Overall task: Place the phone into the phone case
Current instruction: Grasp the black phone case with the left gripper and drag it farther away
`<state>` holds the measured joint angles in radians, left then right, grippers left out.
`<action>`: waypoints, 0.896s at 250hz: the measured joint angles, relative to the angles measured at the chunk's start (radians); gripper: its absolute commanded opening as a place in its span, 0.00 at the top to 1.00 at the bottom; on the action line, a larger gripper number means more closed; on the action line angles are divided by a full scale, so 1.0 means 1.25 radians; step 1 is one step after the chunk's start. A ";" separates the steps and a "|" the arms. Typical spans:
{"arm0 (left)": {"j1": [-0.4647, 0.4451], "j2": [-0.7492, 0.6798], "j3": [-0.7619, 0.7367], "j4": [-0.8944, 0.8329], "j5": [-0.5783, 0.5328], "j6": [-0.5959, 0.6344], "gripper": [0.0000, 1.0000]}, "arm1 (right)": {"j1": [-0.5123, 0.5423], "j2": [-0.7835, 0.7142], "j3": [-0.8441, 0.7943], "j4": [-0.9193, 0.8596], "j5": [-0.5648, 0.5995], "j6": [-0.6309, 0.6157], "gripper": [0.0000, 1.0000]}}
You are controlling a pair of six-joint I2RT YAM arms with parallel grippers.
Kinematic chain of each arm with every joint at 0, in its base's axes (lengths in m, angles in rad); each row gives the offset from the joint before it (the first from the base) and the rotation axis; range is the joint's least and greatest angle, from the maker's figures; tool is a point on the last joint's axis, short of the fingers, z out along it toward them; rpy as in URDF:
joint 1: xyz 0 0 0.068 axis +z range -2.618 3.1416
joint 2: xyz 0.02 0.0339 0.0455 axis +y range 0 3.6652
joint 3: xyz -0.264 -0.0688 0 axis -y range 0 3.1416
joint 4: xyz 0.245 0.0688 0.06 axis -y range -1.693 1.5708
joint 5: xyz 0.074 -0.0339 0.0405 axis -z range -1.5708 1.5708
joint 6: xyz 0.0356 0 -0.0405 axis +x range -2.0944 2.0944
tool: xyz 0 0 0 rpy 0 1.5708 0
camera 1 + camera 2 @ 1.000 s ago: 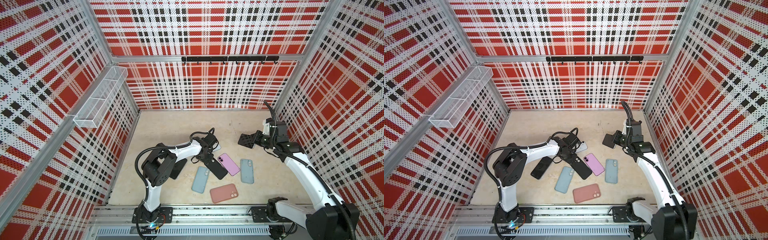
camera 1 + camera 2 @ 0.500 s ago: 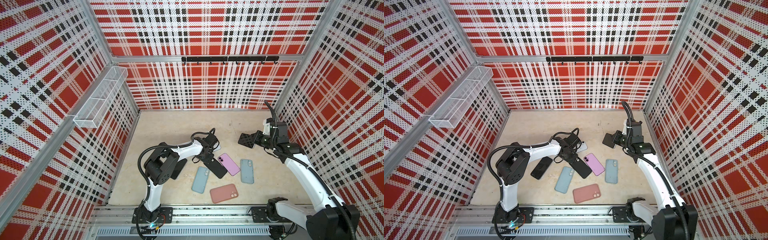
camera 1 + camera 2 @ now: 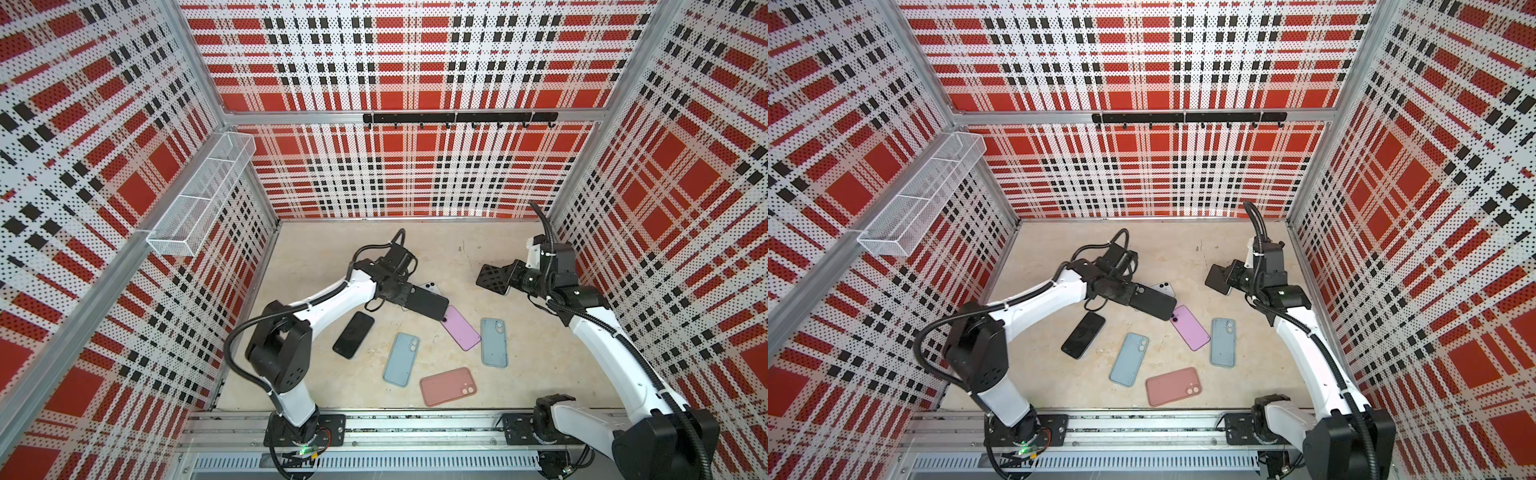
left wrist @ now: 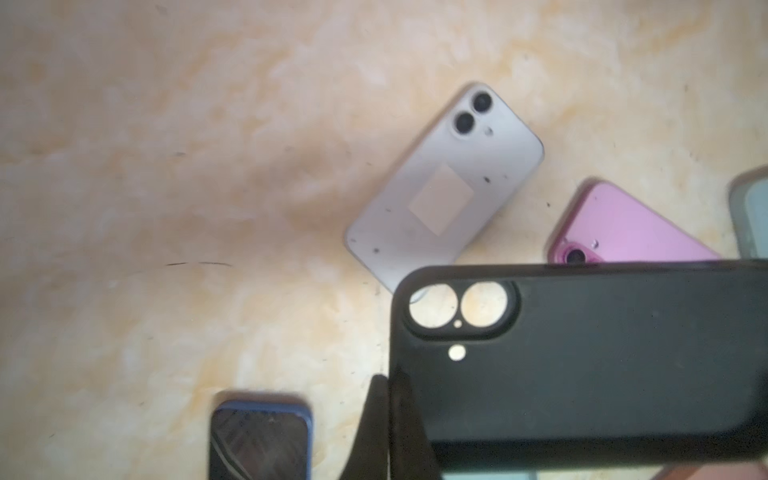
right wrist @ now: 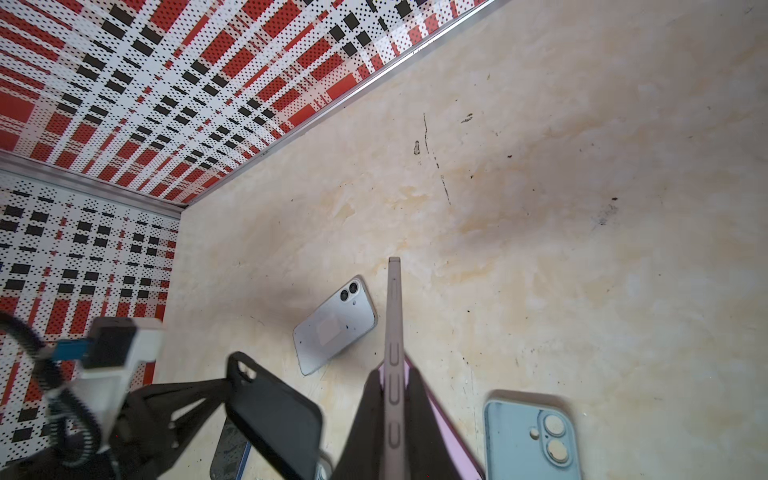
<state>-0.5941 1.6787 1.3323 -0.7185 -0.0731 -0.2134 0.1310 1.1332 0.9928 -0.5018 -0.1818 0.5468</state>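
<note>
Mid-table, left fingers (image 4: 374, 419) now gripping black case (image 4: 582, 365)

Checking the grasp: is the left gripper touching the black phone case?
Touching. In the left wrist view the left gripper is pinched shut on the edge of the black phone case, with no gap showing.

No text, brand or number is legible; the pale sticker (image 4: 441, 198) on the white phone (image 4: 490, 166) looks blank, perhaps blurred.

Empty black case (image 3: 426, 302), lens cutouts open, raised, overlapping end of white phone (image 3: 430, 286). Edge-on phone (image 5: 393, 332), raised, well right of white phone.
</note>
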 measured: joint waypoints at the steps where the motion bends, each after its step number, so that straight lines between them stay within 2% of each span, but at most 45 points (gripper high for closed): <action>1: 0.003 -0.002 -0.001 0.001 0.000 -0.001 1.00 | 0.000 0.000 0.000 0.000 0.000 0.000 1.00; 49: 0.164 -0.053 -0.072 0.042 0.002 -0.110 1.00 | 0.000 0.016 0.000 0.016 -0.001 0.002 1.00; 72: 0.214 -0.052 -0.113 0.061 0.002 -0.168 1.00 | 0.000 0.025 0.000 0.021 -0.001 0.002 1.00; 134: 0.240 0.013 -0.119 0.091 -0.014 -0.266 1.00 | 0.000 0.032 0.000 0.032 -0.007 0.002 1.00; 178: 0.259 0.071 -0.118 0.101 -0.020 -0.300 1.00 | 0.000 0.032 0.000 0.035 -0.009 0.002 1.00; 224: 0.280 0.078 -0.118 0.117 -0.029 -0.332 1.00 | 0.000 0.032 -0.002 0.041 -0.012 0.002 1.00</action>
<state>-0.2443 1.7760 1.1847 -0.5724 -0.1093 -0.6289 0.1310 1.1736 0.9909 -0.4503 -0.1970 0.5499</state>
